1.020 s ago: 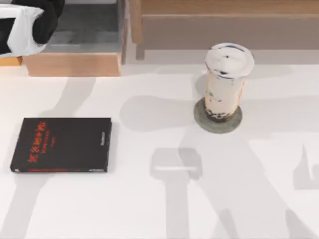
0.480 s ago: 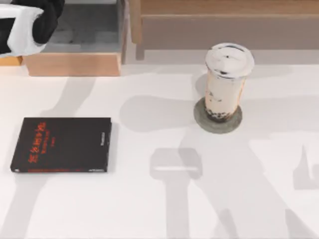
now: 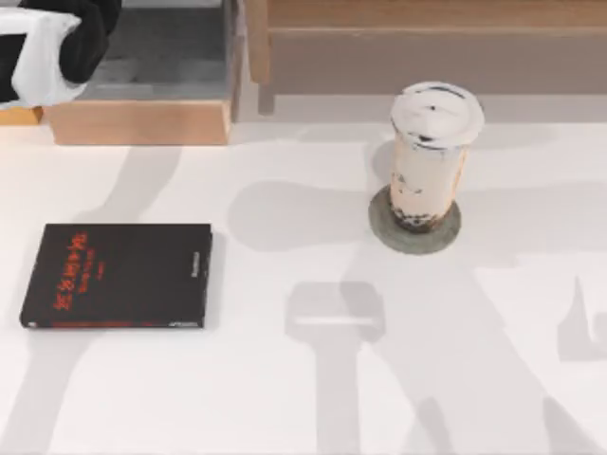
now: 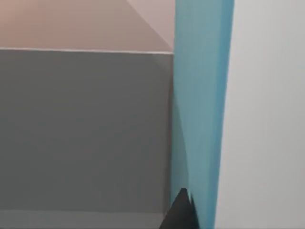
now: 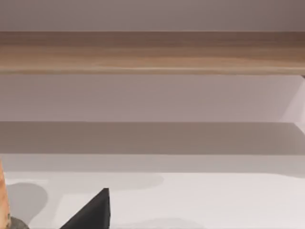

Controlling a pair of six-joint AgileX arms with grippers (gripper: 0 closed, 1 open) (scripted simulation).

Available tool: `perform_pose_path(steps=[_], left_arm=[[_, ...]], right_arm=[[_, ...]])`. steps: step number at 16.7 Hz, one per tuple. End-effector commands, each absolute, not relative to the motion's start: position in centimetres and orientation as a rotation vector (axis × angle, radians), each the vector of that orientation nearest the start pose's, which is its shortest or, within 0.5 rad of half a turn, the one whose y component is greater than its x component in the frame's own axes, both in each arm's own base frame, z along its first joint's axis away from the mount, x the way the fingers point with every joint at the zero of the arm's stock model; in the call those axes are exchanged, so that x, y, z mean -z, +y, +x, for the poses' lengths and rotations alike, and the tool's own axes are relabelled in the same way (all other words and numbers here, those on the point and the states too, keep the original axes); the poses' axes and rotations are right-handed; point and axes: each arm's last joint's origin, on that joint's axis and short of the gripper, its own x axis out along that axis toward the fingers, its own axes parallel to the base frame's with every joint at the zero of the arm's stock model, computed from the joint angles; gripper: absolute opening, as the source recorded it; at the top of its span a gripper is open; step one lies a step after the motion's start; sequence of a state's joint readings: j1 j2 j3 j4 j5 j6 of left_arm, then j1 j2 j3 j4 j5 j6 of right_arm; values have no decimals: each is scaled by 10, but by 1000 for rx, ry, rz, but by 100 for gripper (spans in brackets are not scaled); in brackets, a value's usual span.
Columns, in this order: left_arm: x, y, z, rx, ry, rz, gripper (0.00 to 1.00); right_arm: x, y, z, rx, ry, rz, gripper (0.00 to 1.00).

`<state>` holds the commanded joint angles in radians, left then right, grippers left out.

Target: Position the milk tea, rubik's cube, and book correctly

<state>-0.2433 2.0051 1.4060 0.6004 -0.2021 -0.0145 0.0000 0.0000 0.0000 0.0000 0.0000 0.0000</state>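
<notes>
The milk tea (image 3: 434,152) stands upright on a flat grey round coaster (image 3: 414,230) right of centre toward the back; its edge (image 5: 2,193) also shows in the right wrist view. The book (image 3: 118,275) lies flat at the left, black face with red-orange characters up. The rubik's cube is out of view. My left arm (image 3: 47,47) hangs over the far left corner, well away from the book. A dark part of my right gripper (image 5: 93,212) shows at the bottom of the right wrist view. A dark part of my left gripper (image 4: 182,212) sits over a grey surface.
A wooden box with a grey floor (image 3: 142,95) stands at the back left under my left arm. A long wooden shelf (image 3: 427,43) runs along the back. A light blue upright strip (image 4: 200,109) borders the grey surface in the left wrist view.
My left arm has shifted slightly farther toward the far left corner. The book, the milk tea and the coaster have not moved.
</notes>
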Motion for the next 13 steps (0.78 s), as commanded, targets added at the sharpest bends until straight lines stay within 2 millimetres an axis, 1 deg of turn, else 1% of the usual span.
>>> perform_pose_path(steps=[3,8,9,11,13], left_arm=[[-257,-102,453,19,2,-29,0],[-258,-101,453,16,0,-27,0],[-260,-101,451,18,-5,-17,0],[-273,-102,440,27,-34,29,0],[-291,-104,421,36,-80,112,0]], right_arm=[[-160,-1,106,0,0,0,100],[-160,-1,106,0,0,0,100],[-160,-1,106,0,0,0,100],[-160,-1,106,0,0,0,100],[-160,-1,106,0,0,0,100]])
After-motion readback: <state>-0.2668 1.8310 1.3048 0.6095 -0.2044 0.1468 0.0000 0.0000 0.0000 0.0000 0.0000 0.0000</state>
